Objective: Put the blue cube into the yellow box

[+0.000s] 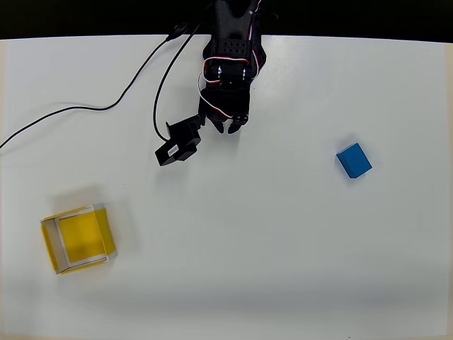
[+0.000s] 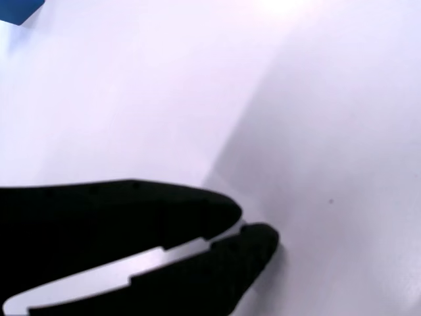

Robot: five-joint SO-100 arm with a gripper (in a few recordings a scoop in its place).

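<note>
The blue cube sits alone on the white table at the right in the overhead view. Just a corner of the blue cube shows at the top left of the wrist view. The yellow box, open-topped with pale rims, stands at the lower left. My black gripper hangs near the top centre, well left of the cube and far from the box. In the wrist view the gripper has its tips together with nothing between them.
A black cable snakes from the arm's base across the table's upper left. The wrist camera block juts out to the left of the gripper. The table's far edge runs along the top.
</note>
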